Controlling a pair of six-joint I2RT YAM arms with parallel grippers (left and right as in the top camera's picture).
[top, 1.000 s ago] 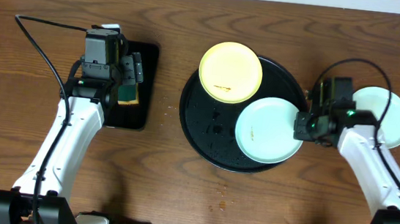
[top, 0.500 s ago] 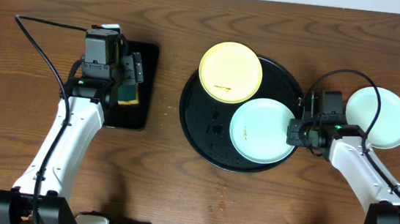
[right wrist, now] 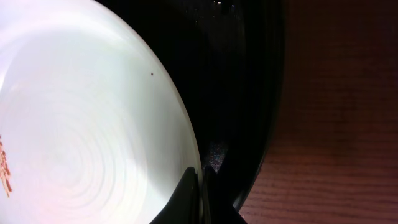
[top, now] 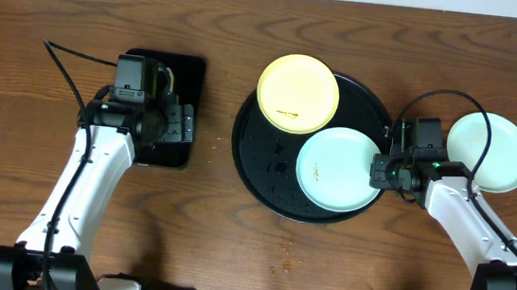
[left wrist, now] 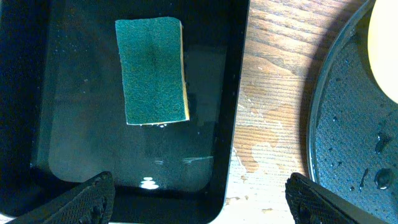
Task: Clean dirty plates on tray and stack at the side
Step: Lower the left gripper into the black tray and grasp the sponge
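Note:
The round black tray [top: 262, 155] holds a mint-white plate [top: 337, 168] with a small brown smear. My right gripper [top: 377, 168] is shut on that plate's right rim. In the right wrist view its fingertips [right wrist: 200, 190] pinch the plate's edge [right wrist: 81, 124], just inside the tray's rim [right wrist: 249, 93]. A pale yellow plate [top: 298, 93] with a brown smear overlaps the tray's far rim. Another mint-white plate [top: 491, 151] lies on the table to the right. My left gripper [top: 170, 122] hangs open and empty [left wrist: 202, 199] over the rectangular tray.
A green and yellow sponge [left wrist: 153, 70] lies in the wet rectangular black tray [left wrist: 74, 124], ahead of my left fingers. Water marks spot the wood [left wrist: 261, 124] between the two trays. A few small specks [top: 284, 247] lie on the table in front of the round tray.
The right gripper slid the mint plate leftward, fully onto the round tray, then held still. The left wrist turned and shifted over the rectangular tray, now covering the sponge from above.

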